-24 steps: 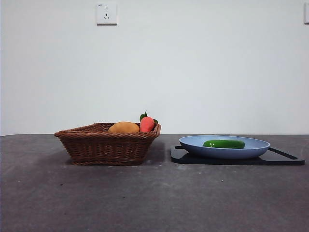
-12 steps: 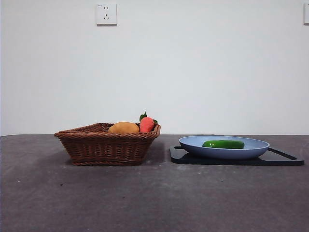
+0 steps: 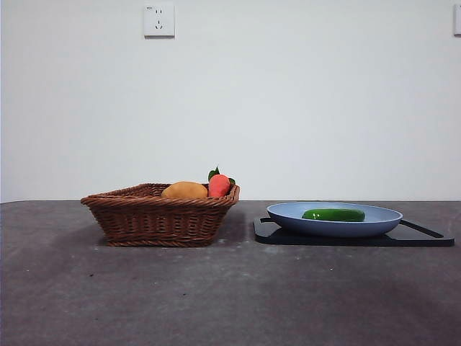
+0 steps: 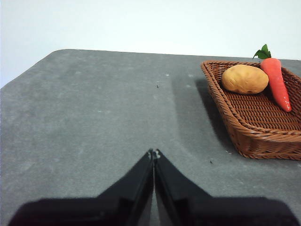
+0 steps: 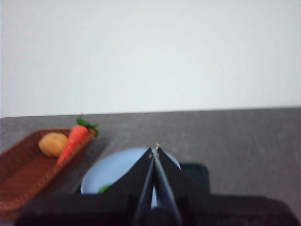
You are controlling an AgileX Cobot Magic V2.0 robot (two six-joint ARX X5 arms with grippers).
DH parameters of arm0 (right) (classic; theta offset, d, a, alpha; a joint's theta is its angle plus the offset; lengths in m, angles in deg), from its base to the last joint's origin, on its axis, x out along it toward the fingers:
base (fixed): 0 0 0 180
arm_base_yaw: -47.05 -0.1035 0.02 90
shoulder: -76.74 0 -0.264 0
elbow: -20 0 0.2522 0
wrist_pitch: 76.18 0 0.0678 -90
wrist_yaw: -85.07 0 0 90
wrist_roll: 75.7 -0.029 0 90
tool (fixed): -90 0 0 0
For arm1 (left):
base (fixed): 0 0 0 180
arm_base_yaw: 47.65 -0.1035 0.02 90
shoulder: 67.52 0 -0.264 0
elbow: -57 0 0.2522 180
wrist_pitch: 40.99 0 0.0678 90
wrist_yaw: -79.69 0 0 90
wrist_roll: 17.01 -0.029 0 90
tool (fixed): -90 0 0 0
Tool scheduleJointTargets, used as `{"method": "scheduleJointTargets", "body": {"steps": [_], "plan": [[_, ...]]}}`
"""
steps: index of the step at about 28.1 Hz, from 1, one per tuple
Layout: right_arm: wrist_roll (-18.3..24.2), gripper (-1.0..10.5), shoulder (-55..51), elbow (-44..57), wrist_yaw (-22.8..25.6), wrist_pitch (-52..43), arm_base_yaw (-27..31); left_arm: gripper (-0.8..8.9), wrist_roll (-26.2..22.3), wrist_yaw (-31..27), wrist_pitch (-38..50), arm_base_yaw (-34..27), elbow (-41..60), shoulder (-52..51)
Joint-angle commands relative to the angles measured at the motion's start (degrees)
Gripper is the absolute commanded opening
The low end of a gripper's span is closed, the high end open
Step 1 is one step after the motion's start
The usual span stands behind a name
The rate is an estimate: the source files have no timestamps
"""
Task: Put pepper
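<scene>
A brown basket (image 3: 160,213) sits on the left. The pepper (image 3: 333,215) lies in the blue plate (image 3: 288,214) on the right. The left arm waits while the right draws back, fingers closed and empty. The pepper is already put; next, the right arm (image 5: 154,149) must go on back to rest.

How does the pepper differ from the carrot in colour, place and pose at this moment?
The pepper is glossy dark green; the carrot is red-orange with green leaves. The pepper lies in the blue plate; the carrot sits in the wicker basket beside a yellow-orange potato. The pepper lies flat; the carrot leans up against the basket's rim, leaves highest. Both are long vegetables, and no hand touches either.
</scene>
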Motion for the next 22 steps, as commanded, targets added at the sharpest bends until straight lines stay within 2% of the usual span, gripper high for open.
{"method": "scheduleJointTargets", "body": {"steps": [1,11,22], "plan": [[-1.49,0.0,-2.36,3.54,0.37,-1.09,-0.09,0.08,0.57,0.00,0.68,-0.15,0.20,-0.15],[-1.51,0.0,-6.84,11.34,0.33,0.07,-0.09,0.08,0.57,-0.02,0.68,-0.15,0.20,-0.15],[-1.92,0.0,-8.76,13.14,0.17,6.84,-0.09,0.08,0.57,0.00,0.70,-0.15,0.20,-0.15]]}}
